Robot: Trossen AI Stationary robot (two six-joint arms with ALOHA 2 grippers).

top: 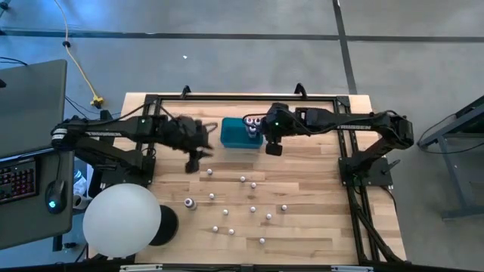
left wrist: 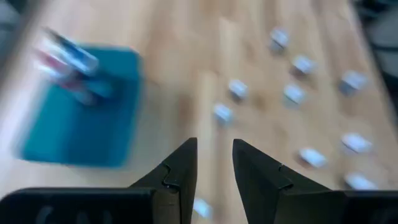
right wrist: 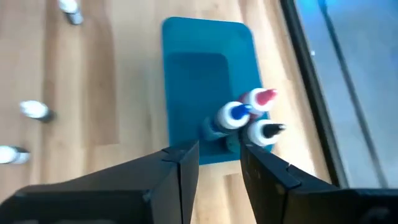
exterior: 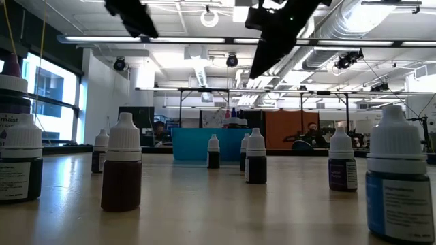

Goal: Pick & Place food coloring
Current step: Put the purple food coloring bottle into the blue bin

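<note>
Food coloring: many tiny white-capped bottles [top: 243,179] standing upright and scattered over the front half of the wooden table [top: 318,189], well apart from one another; in the low view the nearest ones [exterior: 121,170] show dark, brown and blue bodies.
Already placed: three bottles [right wrist: 245,119] clustered at one end of the teal box [top: 236,133], which sits near the table's back edge.
Left gripper [top: 193,162]: raised over the table just left of the box, above the nearest loose bottles; jaws slightly apart, nothing between them.
Right gripper [top: 273,147]: hanging at the box's right end, beside the placed bottles; jaws slightly apart, empty.
Step in hand: judged as between placements, with both arms empty and most bottles not yet collected.
Next move: likely the left gripper should drop onto a nearby loose bottle [top: 209,171], jaws widened to straddle the cap, then carry it to the box's free end.
Other: white globe [top: 121,219] at the table's front left corner.
</note>
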